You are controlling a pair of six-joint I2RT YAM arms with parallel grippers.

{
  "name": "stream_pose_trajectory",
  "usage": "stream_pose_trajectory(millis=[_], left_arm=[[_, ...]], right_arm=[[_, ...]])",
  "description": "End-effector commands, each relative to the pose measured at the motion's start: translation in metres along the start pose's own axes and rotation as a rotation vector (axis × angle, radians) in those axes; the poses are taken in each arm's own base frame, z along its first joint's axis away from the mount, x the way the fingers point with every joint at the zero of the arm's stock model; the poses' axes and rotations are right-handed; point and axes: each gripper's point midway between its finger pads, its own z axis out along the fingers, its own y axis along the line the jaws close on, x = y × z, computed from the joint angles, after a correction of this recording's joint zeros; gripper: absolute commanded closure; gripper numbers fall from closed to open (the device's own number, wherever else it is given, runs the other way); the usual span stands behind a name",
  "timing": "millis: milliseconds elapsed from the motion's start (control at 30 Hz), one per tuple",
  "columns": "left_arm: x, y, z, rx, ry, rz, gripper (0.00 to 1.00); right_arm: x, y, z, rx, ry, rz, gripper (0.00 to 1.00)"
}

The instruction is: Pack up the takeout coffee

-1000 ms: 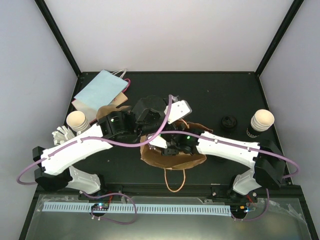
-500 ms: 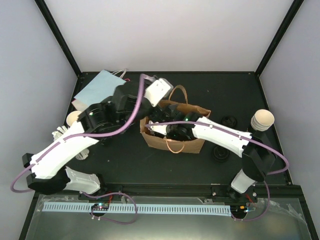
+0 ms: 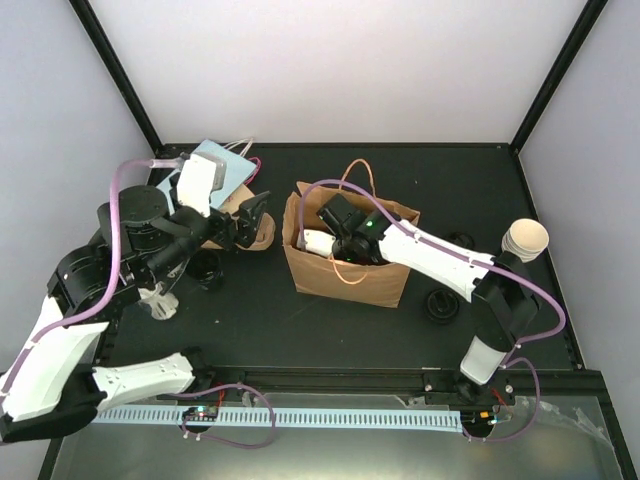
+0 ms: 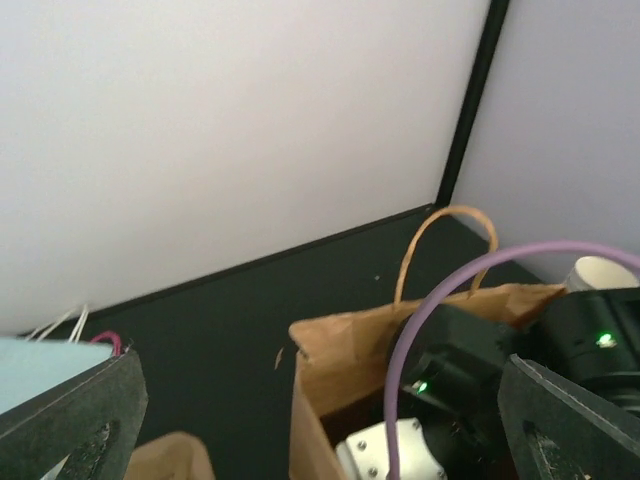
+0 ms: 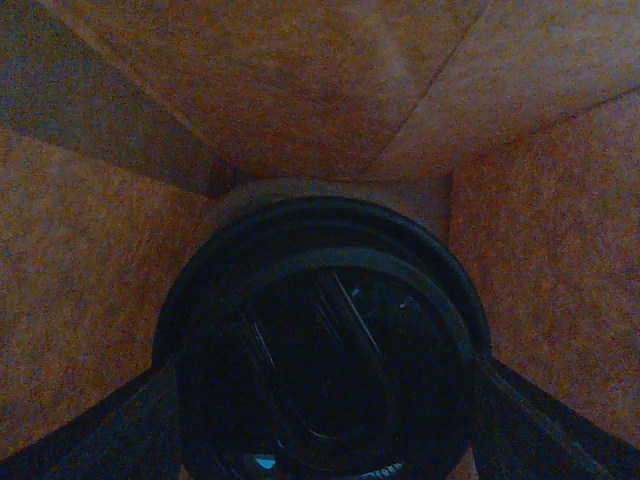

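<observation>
Deep inside an upright brown paper bag [image 3: 340, 282], a takeout coffee cup [image 5: 325, 340] shows only its round, glossy black plastic lid in the dim right wrist view. Its paper body is hidden below, and creased kraft walls close in around it. From the overhead camera the cup cannot be seen at all, as the right arm plunges into the bag's open mouth at frame centre and blocks the interior. The right gripper [image 5: 322, 430] straddles the lid, its dark fingers [image 5: 100, 425] pressed to either side of the rim. It appears to be clasping the cup, though the murk leaves the contact hard to judge. At centre left of the overhead frame, the left gripper [image 3: 250, 218] hangs with its jaws spread wide and nothing between them, beside the bag and not touching it. Its wrist camera crops both fingers at the frame's lower corners. A stack of paper cups [image 3: 522, 240], cream inside and black outside, stands at the right edge of the matte black table [image 3: 250, 330], near two loose lids [image 3: 441, 306]. A flat pale-blue bag [image 3: 215, 172] lies upper left, partly covered by the left arm.
</observation>
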Motion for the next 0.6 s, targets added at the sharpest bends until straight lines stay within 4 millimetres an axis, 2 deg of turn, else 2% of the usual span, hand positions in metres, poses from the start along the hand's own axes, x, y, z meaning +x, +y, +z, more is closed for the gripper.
stream_pose_trajectory(millis=[0, 233, 400, 567], left_arm=[[0.035, 0.018, 0.002, -0.058, 0.103, -0.056, 0.01], [0.059, 0.026, 0.005, -0.057, 0.149, -0.096, 0.01], [0.071, 0.028, 0.009, -0.046, 0.154, -0.116, 0.01], [0.089, 0.038, 0.012, -0.083, 0.164, -0.126, 0.01]], right_arm=[[0.037, 0.011, 0.017, -0.059, 0.173, 0.048, 0.56], [0.038, 0.007, 0.017, -0.040, 0.190, 0.065, 0.56], [0.030, 0.008, 0.012, -0.029, 0.074, 0.076, 0.55], [0.041, 0.012, 0.019, -0.035, 0.067, 0.096, 0.55]])
